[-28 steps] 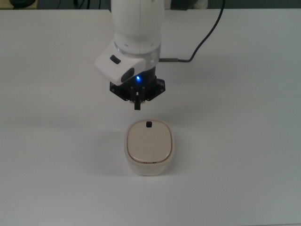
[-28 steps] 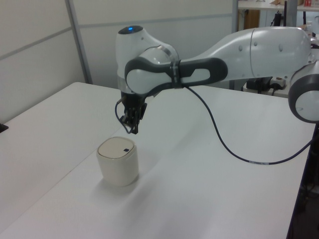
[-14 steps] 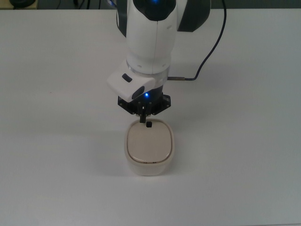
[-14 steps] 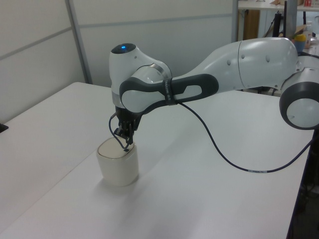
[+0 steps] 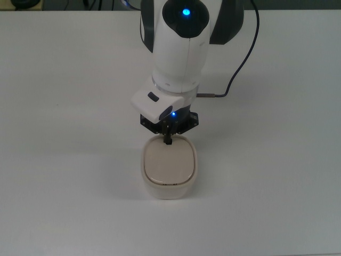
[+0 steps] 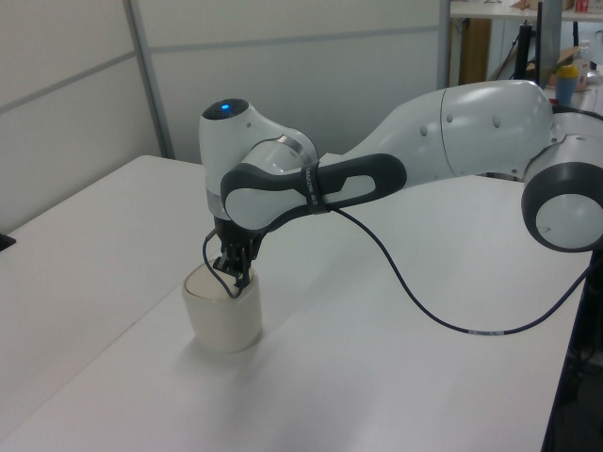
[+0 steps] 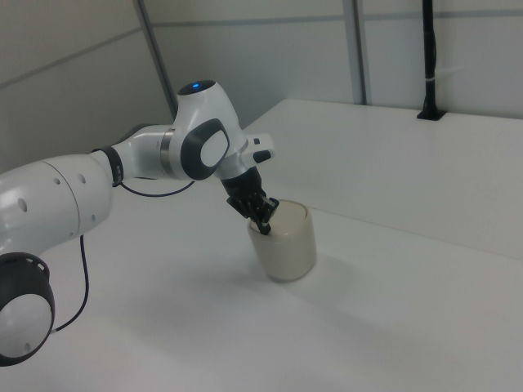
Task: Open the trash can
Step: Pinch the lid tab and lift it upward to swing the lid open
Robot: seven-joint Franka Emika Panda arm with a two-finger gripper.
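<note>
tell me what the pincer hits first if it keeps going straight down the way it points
The pincer points down at the trash can's beige flap lid, at the edge nearest the arm in the top view. It would meet that lid edge first; it is already touching.

Bright, even overhead light; the white table [image 5: 64,160] looks washed out, with only soft, faint shadows.

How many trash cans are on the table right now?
1. The trash can stands near the table's middle in the top view, directly under the gripper, whose tip is at the lid's edge nearest the arm. None appear hidden.
</note>
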